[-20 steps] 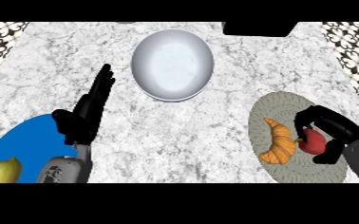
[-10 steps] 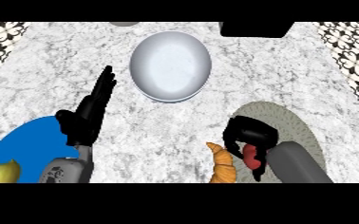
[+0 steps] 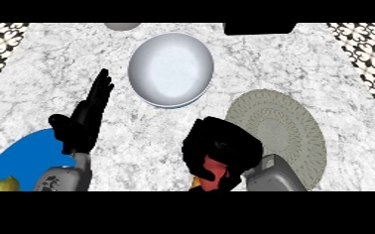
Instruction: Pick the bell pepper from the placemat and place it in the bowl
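The right hand (image 3: 219, 151), fingers curled around the red bell pepper (image 3: 213, 170), is carrying it left off the placemat (image 3: 282, 124) toward the bowl (image 3: 171, 69), nearer to it than a second ago. The left hand (image 3: 84, 119) is resting open at left.

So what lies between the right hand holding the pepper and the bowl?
In the head view, only bare marble counter separates the right hand, curled round the red pepper, from the bowl. The placemat lies off to the side.
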